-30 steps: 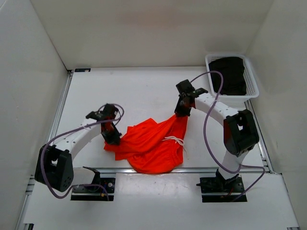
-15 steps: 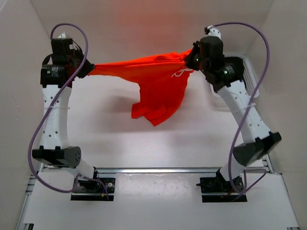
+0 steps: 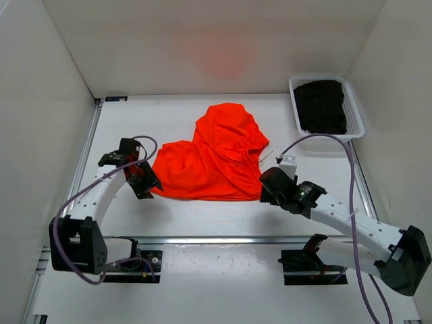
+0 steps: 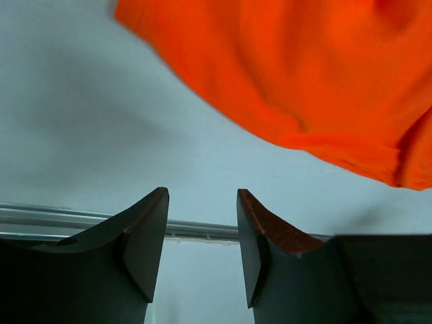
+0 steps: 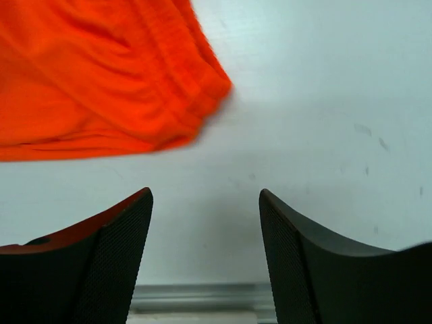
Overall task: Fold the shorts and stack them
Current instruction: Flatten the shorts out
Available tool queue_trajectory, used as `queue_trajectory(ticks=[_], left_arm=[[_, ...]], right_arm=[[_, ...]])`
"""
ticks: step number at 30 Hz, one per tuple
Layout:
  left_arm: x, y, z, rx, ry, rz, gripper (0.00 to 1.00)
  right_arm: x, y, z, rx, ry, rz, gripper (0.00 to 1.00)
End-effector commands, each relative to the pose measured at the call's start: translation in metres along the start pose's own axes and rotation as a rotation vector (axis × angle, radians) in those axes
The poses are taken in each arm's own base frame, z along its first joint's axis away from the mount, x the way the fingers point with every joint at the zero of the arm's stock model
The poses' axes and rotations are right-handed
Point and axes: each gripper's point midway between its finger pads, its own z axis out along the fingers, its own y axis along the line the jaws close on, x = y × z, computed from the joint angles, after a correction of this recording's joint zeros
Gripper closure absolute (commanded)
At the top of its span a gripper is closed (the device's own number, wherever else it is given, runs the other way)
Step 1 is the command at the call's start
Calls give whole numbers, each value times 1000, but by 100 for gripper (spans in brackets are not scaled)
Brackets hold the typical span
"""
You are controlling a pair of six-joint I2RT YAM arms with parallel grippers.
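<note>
The left gripper (image 4: 202,191) hangs low over the table (image 3: 202,115), jaws parted with nothing between them. It is well left of the white basket (image 3: 356,115) and nearer the arms' bases than the basket is. The right gripper (image 5: 205,191), likewise spread wide and empty, sits closer to the basket, nearer the bases and a little left of it. Between the two, the shorts (image 3: 209,158) lie spread out on the table, left of the basket and apart from it. Neither gripper touches the bright orange-red fabric, though each points at an edge just beside it. The gathered waistband (image 5: 196,88) is on the side toward the basket. Inside the basket lies a dark cloth (image 3: 322,106).
</note>
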Motion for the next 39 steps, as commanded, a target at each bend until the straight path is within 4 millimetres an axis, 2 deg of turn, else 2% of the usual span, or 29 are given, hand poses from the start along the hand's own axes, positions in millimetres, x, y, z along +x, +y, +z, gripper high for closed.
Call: queue_trajectory(ticks=[1, 2, 4, 5, 6, 7, 9, 10, 11, 12, 13, 14, 15, 16, 18, 21, 23, 28, 31, 32, 33, 34, 35, 36, 38, 39], left_arm=[[-16, -21, -8, 88, -68, 5, 45], [-20, -18, -8, 62, -80, 3, 47], [-26, -17, -13, 35, -98, -15, 53], [-26, -9, -13, -8, -105, -19, 57], [-30, -9, -13, -19, -116, -35, 61], [-27, -6, -10, -36, -95, -38, 64], [-25, 5, 2, -82, -64, -69, 64], [-28, 16, 10, -100, -62, -106, 61], [-27, 18, 17, -95, -41, -124, 49], [-25, 18, 23, -75, -8, -129, 39], [-21, 24, 35, -97, 38, -149, 27], [-22, 23, 41, -89, 52, -142, 21], [-19, 25, 48, -94, 73, -146, 9], [-15, 24, 62, -87, 115, -153, 4], [-11, 28, 68, -105, 140, -159, 0], [-12, 29, 81, -115, 169, -166, 0], [-17, 25, 82, -113, 166, -165, 2], [-27, 34, 87, -152, 149, -183, 12], [-31, 40, 94, -180, 148, -192, 18], [-30, 41, 96, -186, 156, -194, 30], [-33, 40, 95, -180, 149, -183, 43], [-31, 42, 98, -188, 161, -185, 62], [-35, 40, 97, -182, 154, -175, 80], [-34, 37, 97, -166, 164, -177, 90], [-45, 31, 91, -143, 129, -169, 90], [-50, 28, 87, -130, 110, -165, 90]], right_arm=[[-2, -9, -8, 79, -36, 236, 35], [-13, -9, -12, 76, -53, 276, 48], [-21, -6, -15, 55, -43, 313, 58], [-31, -6, -15, 44, -44, 360, 60], [-29, -7, -12, 45, -13, 376, 64], [-27, -7, -11, 34, 14, 398, 64], [-31, 7, -8, -67, 97, 487, 63], [-18, 7, 0, -87, 145, 496, 59], [-22, 15, 5, -148, 148, 532, 55], [-22, 11, 11, -165, 163, 577, 49], [-17, 17, 12, -223, 200, 574, 39], [-15, 11, 19, -217, 211, 584, 34], [-12, 10, 22, -214, 228, 573, 31], [-7, 11, 33, -208, 260, 525, 22], [-4, 13, 40, -209, 286, 497, 18], [1, 18, 58, -201, 324, 483, 18], [-3, 21, 65, -208, 314, 474, 21], [2, 10, 85, -128, 328, 466, 36], [5, 11, 95, -126, 330, 465, 46], [12, 13, 97, -121, 350, 454, 49], [5, 14, 98, -126, 327, 455, 53], [8, 14, 100, -118, 338, 454, 64], [0, 17, 101, -132, 318, 456, 71], [-4, 19, 101, -137, 311, 457, 87], [-12, 16, 99, -111, 301, 454, 97], [-30, 21, 95, -136, 266, 443, 100]])
